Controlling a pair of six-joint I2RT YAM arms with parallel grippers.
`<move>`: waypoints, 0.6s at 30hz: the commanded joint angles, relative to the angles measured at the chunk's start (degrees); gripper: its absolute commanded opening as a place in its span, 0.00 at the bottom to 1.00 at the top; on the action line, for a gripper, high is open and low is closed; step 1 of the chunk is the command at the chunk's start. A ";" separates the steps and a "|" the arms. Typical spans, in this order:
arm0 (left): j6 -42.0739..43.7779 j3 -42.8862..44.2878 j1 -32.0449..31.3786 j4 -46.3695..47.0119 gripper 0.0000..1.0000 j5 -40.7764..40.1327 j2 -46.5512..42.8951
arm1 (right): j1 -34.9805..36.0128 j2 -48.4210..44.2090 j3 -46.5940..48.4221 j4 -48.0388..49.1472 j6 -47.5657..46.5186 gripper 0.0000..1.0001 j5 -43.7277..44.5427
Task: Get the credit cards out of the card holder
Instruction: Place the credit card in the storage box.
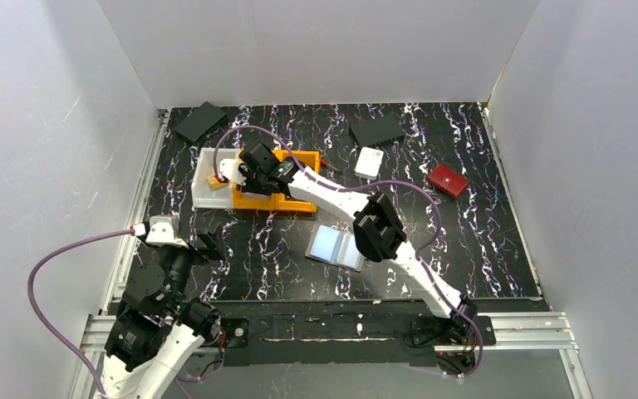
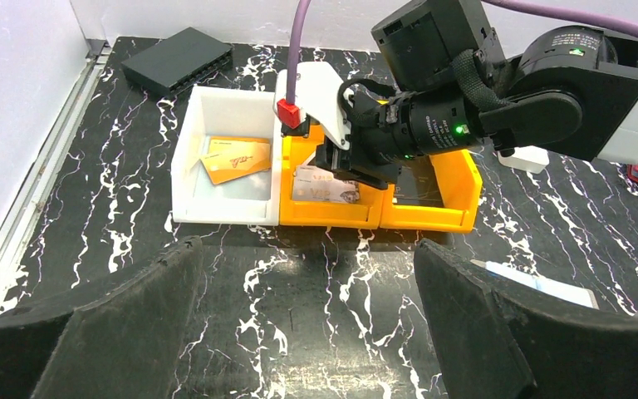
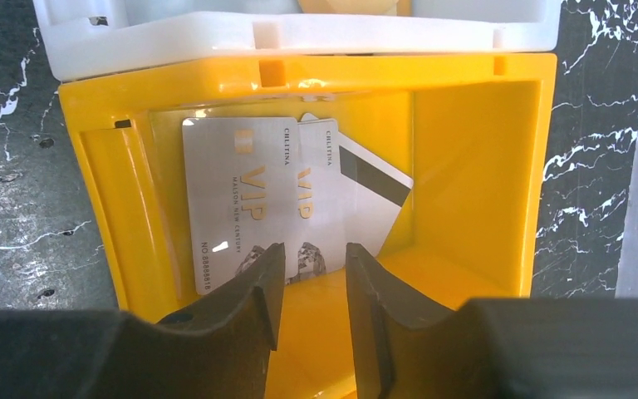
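Over yellow bin (image 3: 473, 166), right hand (image 3: 313, 258) held with fingers parted, nothing pinched. Silver VIP credit cards (image 3: 249, 199), possibly three, laid overlapping in bin. Open card holder (image 1: 336, 246) seen on tabletop (image 1: 482, 241). Nearby, left hand (image 2: 307, 253) spread wide.

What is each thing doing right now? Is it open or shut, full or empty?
Card holder: open, lying flat on the table.
Silver cards: loose in the yellow bin, overlapping.
White bin: holds an orange card.
Red wallet: shut.
Right fingers: apart over the yellow bin, holding nothing.
Left fingers: wide open, holding nothing.
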 commanded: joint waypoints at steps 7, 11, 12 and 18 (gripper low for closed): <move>-2.45 -2.49 0.19 4.93 0.98 6.79 -0.36 | 0.00 -11.37 0.75 -2.20 3.42 0.48 -5.20; -3.31 -1.91 0.19 4.60 0.98 14.55 2.28 | -0.04 -21.19 -8.81 -4.60 4.30 0.50 -12.10; -4.11 -1.03 0.19 3.89 0.98 16.35 3.69 | -0.04 -24.75 -12.73 -4.44 4.22 0.51 -13.19; -15.42 4.16 0.18 1.01 0.98 33.04 15.27 | -2.16 -47.44 -36.05 -3.67 1.96 0.58 -20.61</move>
